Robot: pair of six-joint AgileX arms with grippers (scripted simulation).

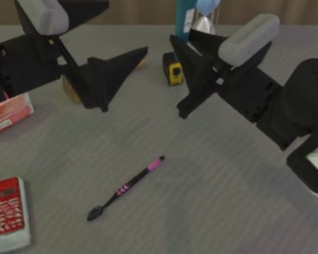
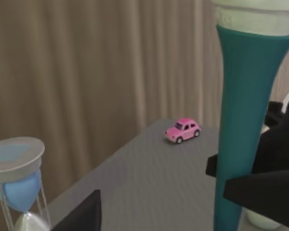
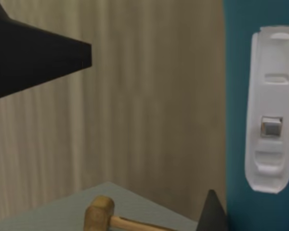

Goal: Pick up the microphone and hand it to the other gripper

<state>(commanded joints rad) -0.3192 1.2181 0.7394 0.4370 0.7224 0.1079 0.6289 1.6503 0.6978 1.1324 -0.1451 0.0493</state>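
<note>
Nearest me in the top view, a red phone (image 1: 10, 212) with a pale casing lies flat at the table's (image 1: 222, 211) left front corner. A slim black and pink toothbrush (image 1: 126, 188) lies on a diagonal near the middle of the grey, finely ribbed tabletop. Around it I see broad bare cloth, widest toward the front right.

Farther back on the left edge, a red and white box (image 1: 9, 114) sits partly under my left arm. My left gripper (image 1: 122, 79) hangs above the table's left half, its pointed black wedge fingers spread apart and holding nothing. A wooden hammer (image 3: 108, 219) shows in the right wrist view, and bits of tan wood peek out from under the left fingers in the top view.

My right gripper (image 1: 181, 74) reaches in from the right side toward the back middle. It is clamped on the microphone (image 1: 183, 20), which stands upright at the back edge with its smooth teal handle rising out of the top of the top view. In the right wrist view a white switch strip (image 3: 269, 109) runs down that handle.

A yellow and black tape measure (image 1: 173, 69) sits just beside the right fingers. Behind the microphone stands an hourglass (image 2: 19, 185) with blue bulbs and pale caps. Far off, a small pink toy car (image 2: 182, 130) rests near the table's far edge, before a folded beige curtain (image 2: 86, 72).
</note>
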